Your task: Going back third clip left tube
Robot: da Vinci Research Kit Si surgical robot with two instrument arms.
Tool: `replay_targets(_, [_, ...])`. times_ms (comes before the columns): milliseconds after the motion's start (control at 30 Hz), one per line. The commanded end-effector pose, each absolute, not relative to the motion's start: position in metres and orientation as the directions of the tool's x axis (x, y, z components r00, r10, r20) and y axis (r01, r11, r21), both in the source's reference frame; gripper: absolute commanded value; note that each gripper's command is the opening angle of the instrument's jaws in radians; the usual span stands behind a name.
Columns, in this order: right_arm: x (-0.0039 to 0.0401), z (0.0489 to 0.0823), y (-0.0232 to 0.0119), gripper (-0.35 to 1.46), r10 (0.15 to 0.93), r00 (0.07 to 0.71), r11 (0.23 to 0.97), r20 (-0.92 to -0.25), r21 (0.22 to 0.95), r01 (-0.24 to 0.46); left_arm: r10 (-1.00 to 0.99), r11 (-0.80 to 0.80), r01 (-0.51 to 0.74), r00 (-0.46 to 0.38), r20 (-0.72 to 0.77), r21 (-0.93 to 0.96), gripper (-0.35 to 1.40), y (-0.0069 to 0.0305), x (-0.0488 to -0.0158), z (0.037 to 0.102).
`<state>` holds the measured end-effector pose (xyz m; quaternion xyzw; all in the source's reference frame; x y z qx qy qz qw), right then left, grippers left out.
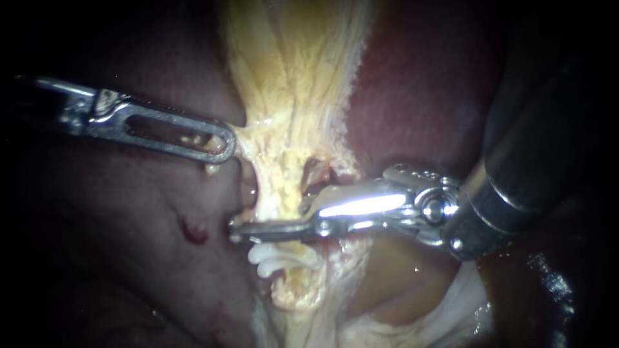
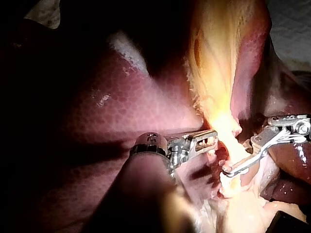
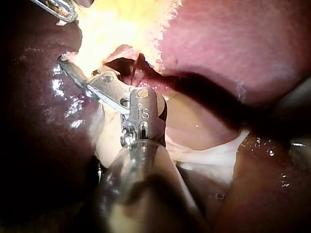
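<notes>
Two instruments are in view: one left instrument [image 1: 225, 145] and one right instrument [image 1: 237, 233]. There is one liver [image 1: 129, 258], dark red, and on it one small blood-red spot [image 1: 193, 231]. One band of yellow tissue [image 1: 290, 77] is there, with one opening [image 1: 316, 173] in it. The white clips [image 1: 278, 261] lie packed close together just under the right instrument; they seem to be three, but this count is not sure, because they overlap. One pale white sheet [image 1: 451, 309] shows under the right instrument's shaft.
</notes>
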<state>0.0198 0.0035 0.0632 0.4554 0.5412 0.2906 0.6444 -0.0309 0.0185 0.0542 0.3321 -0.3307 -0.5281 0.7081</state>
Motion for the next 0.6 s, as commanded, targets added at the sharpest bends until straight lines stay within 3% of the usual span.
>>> replay_targets(33, [0.0198,0.0632,0.0034,-0.35,0.867,0.245,0.418,-0.434,0.901,0.117,-0.968,0.222,0.529,0.223,0.118,0.819,-0.35,0.0185,-0.0309,0.0542])
replay_targets(100, [0.0199,0.0634,0.0032,-0.30,0.845,0.242,0.459,-0.477,0.879,0.130,-0.968,0.221,0.529,0.223,0.118,0.819,-0.35,0.0184,-0.0309,0.0541])
replay_targets(200, [0.0205,0.0636,0.0028,0.25,0.826,0.238,0.492,-0.510,0.860,0.136,-0.968,0.221,0.529,0.223,0.117,0.819,-0.35,0.0184,-0.0309,0.0541])
replay_targets(267, [0.0211,0.0638,0.0025,0.41,0.820,0.234,0.505,-0.522,0.853,0.131,-0.968,0.221,0.529,0.223,0.117,0.819,-0.35,0.0184,-0.0309,0.0541])
replay_targets(600, [0.0231,0.0647,0.0012,0.50,0.775,0.202,0.581,-0.599,0.801,0.146,-0.968,0.221,0.529,0.223,0.117,0.819,-0.35,0.0183,-0.0308,0.0540])
